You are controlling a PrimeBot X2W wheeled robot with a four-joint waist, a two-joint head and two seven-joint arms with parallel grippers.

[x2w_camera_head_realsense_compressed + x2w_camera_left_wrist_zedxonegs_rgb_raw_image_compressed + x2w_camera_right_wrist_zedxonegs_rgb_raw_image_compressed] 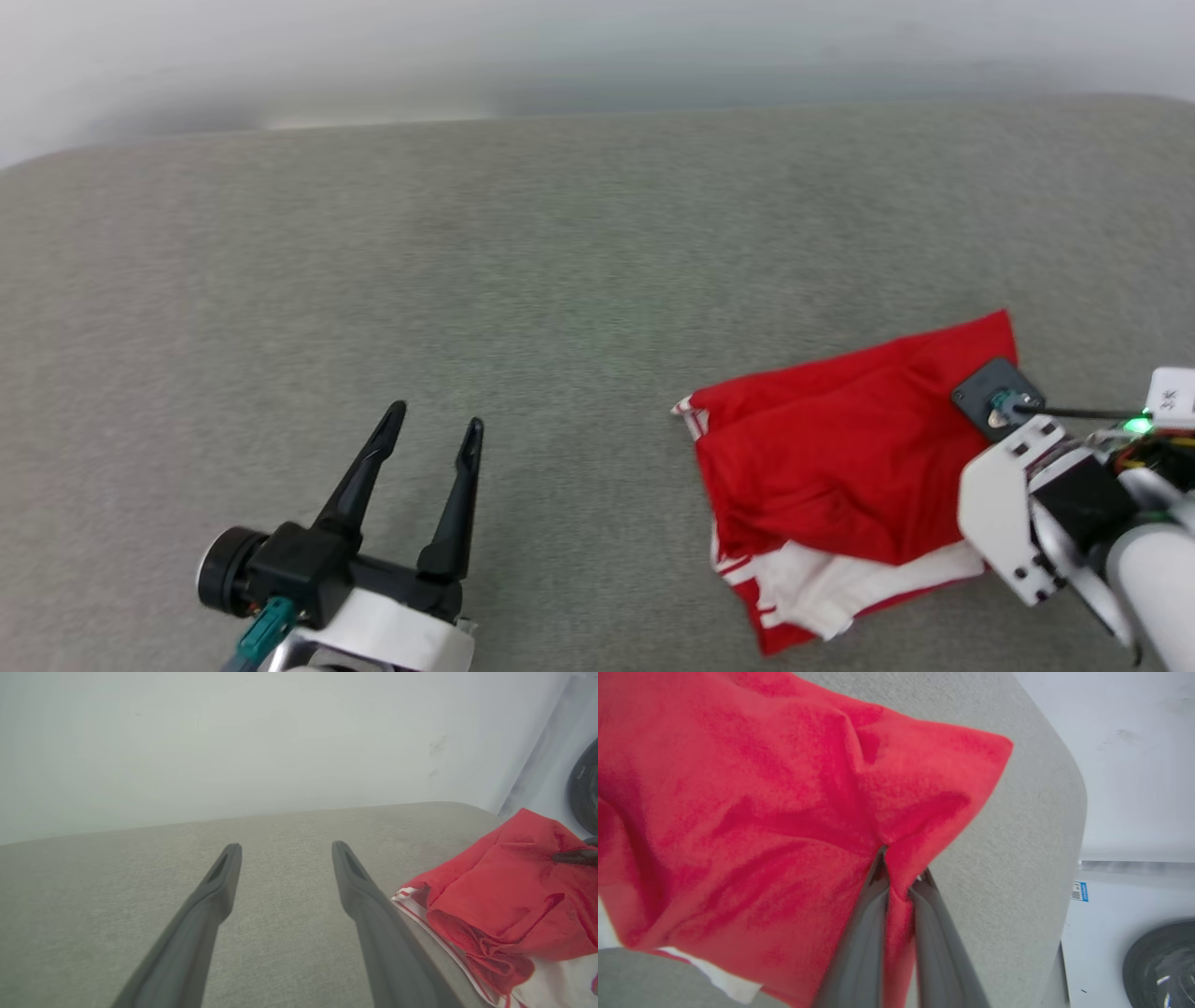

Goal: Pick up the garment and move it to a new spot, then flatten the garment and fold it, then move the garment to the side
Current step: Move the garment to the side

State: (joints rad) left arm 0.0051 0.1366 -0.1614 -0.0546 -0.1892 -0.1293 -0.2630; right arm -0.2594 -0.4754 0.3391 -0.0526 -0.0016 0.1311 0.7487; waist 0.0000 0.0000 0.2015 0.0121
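Red soft-cloth garment [840, 457] with white, red-striped trim lies bunched and roughly doubled over at 4 o'clock on the grey fabric-covered table [560, 280], near its right edge. Right gripper [901, 872] has its fingers pinched narrow on a red fold by the far corner. Left gripper [439, 425] at 7 o'clock, fingers wide, holding nothing. Garment isn't flat or neatly folded, but it is roughly folded, so this looks like the last step, moving it to the side.

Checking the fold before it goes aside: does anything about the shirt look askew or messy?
Yes. The garment lies skewed and rumpled at the right of the table, with a white sleeve poking out from under the red layer at its near side. The right gripper is shut on a pinch of red fabric near a corner, puckering it.
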